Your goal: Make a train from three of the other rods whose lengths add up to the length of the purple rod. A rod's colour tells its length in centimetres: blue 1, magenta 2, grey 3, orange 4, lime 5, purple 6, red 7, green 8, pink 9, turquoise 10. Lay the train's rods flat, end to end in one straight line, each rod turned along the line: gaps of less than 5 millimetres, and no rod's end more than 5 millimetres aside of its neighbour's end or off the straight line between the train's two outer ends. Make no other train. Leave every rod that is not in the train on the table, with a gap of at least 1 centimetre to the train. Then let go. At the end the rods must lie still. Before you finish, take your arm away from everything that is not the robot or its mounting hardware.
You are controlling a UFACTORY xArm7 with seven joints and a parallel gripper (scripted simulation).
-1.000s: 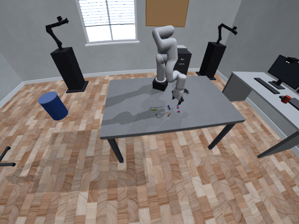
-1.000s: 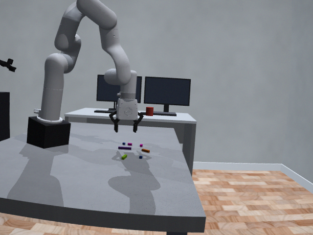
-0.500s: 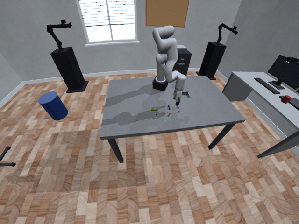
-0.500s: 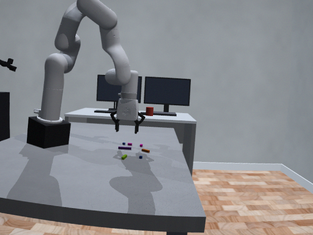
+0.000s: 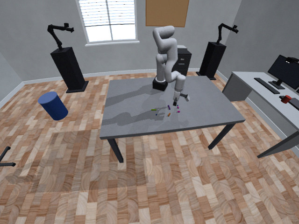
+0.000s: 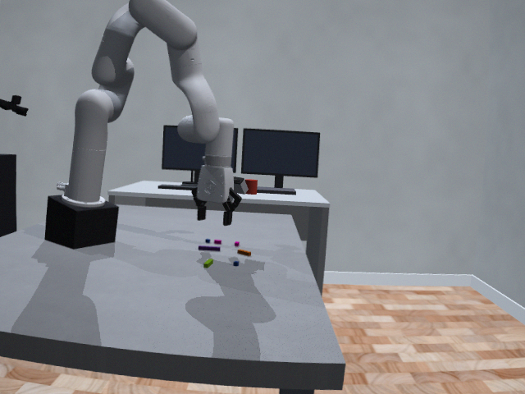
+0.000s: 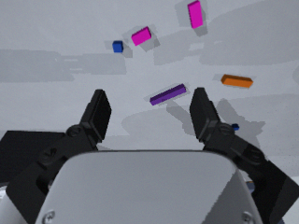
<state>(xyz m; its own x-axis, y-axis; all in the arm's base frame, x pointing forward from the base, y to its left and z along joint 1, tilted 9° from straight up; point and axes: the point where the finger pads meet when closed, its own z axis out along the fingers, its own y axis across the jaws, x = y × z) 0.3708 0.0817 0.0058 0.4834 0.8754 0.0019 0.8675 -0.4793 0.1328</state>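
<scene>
Top view: high, far, facing down obliquely.

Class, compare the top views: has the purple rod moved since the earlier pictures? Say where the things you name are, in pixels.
No. The purple rod (image 5: 168, 107) (image 6: 208, 248) (image 7: 167, 94) lies at the same spot on the table (image 5: 135, 91) (image 6: 148, 305), judged against the table's front edge in the top view.
</scene>
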